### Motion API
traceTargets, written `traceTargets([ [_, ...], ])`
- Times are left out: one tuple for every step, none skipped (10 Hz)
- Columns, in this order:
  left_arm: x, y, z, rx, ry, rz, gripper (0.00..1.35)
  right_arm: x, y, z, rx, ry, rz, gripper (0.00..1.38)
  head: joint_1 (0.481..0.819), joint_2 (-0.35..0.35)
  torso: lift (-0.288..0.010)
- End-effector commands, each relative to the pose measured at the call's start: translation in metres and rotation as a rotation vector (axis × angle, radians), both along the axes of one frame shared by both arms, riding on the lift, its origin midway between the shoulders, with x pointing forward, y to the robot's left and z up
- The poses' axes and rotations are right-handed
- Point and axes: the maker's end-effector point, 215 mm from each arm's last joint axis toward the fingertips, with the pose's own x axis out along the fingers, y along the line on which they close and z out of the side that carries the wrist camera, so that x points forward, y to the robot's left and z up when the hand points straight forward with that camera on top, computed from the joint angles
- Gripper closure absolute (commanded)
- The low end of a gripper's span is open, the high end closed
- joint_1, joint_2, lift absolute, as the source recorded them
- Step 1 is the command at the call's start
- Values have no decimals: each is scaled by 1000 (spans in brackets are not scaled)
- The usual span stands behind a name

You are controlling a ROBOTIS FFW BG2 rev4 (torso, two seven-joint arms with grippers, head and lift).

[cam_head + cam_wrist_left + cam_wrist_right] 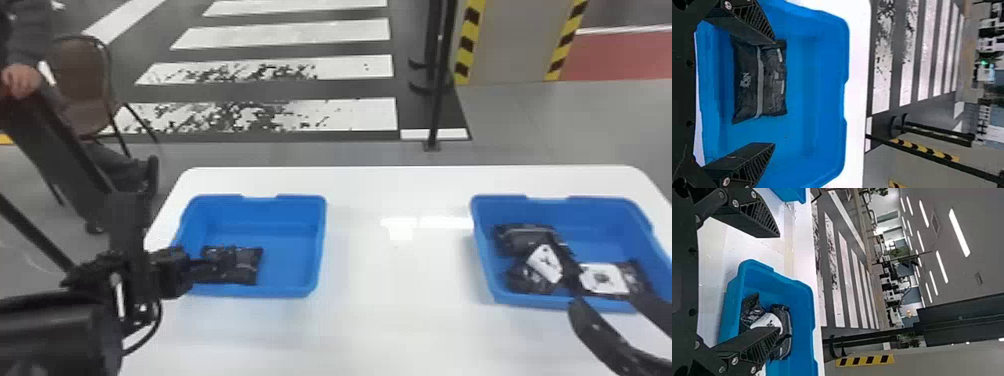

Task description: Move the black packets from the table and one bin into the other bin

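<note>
Watching packet point(746, 94): in left bin point(292, 240)
Left pincer point(205, 270): wide, my packet between fingers, nearer one
Right pincer point(606, 301): wide, near right bin point(595, 215)

Head view: near left corner of left bin point(320, 240) hidden behind left gripper point(204, 270); left end of black packet point(242, 265) inside blended into dark fingers, boundary too blurred to tell. In right bin point(480, 240), black packets point(530, 237) partly covered one another, exact count unclear; print on white labels point(602, 278) too small to read. Right gripper point(606, 301) cut off at near right, one finger hiding bit of near rim. Near side of white table point(400, 325) cut off. Right wrist view: finger hid part of packets; both bins cut off.
</note>
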Motion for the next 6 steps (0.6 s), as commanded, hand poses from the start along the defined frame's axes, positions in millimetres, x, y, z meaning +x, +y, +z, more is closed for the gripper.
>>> traceTargets([
  [5,-15,-19,-24,74,-9,94,1,2,0,2,-1,5,194,695,106,-110],
  [9,-23,-29,-27,107,-13,94,1,2,0,2,-1,5,194,695,94,-110],
  [9,-27,-38,-23,136,-15,93,1,1,0,1,-1,5,194,695,83,-110],
  [12,-30,-42,-6,154,-16,93,1,2,0,1,-2,7,194,695,72,-110],
  [15,-29,-42,21,157,-11,93,2,2,1,1,-4,8,194,695,67,-110],
  [16,-31,-45,48,166,-10,93,1,2,0,2,-2,8,194,695,65,-110],
])
